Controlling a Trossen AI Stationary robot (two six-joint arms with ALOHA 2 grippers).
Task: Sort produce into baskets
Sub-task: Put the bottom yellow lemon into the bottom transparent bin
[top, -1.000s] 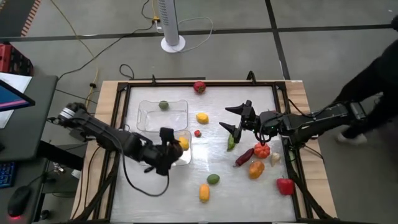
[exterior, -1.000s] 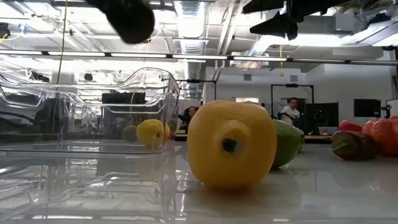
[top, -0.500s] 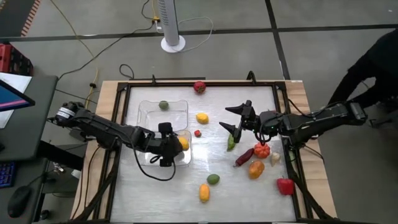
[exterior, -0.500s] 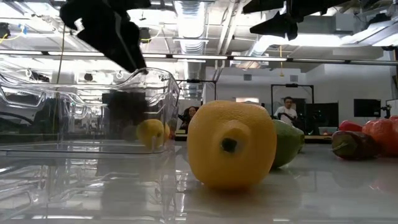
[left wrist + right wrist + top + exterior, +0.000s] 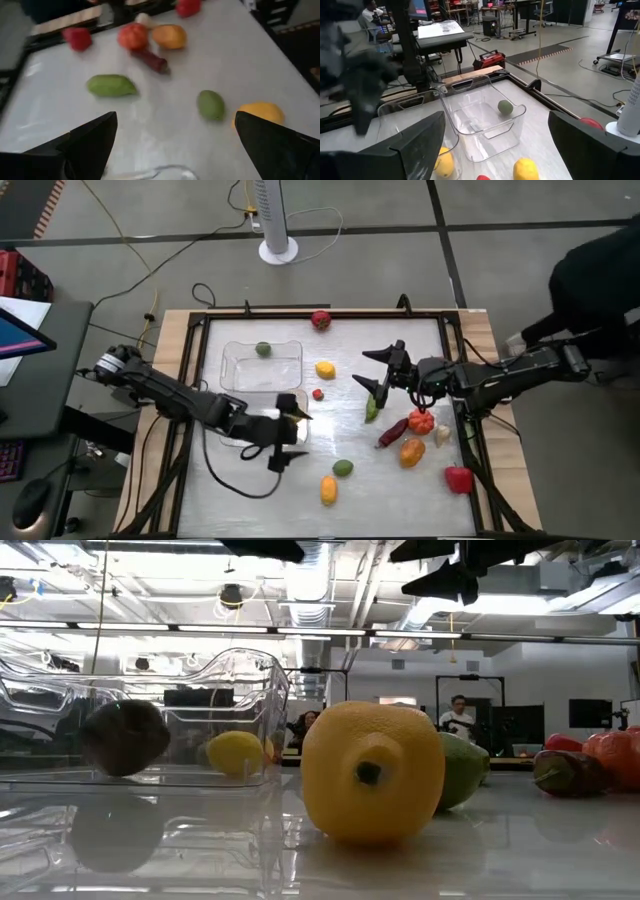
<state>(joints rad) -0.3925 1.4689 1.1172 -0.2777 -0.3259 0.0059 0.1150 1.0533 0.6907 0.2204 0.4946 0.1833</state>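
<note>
your left gripper (image 5: 288, 438) hangs over the edge of the near basket (image 5: 262, 690) with its fingers spread wide and nothing between them. a dark piece (image 5: 125, 737) lies on that basket's floor, apart from a lemon (image 5: 235, 752) also inside. the wide fingers make sense as a release pose, since the piece rests free in the basket and the gripper holds clear above it.

your right gripper (image 5: 376, 370) is also spread and empty. it hovers over the middle of the table (image 5: 400, 500), high up with a green pod (image 5: 372, 410) nearby, so i judge that pod to be its likely next pick. it is set high enough that it touches nothing.

the far basket (image 5: 240, 375) holds one green piece (image 5: 263, 349). going by that split, green goes far and the rest goes near, though the dark piece's kind is hard to tell.

most of the produce is still unsorted. a cluster sits on the right arm's side, a lime (image 5: 343, 468) and a yellow piece (image 5: 328, 489) lie near the front edge, and a red one (image 5: 320, 320) sits at the back edge. from the left wrist, the lime looks to be the closest piece for that arm.
</note>
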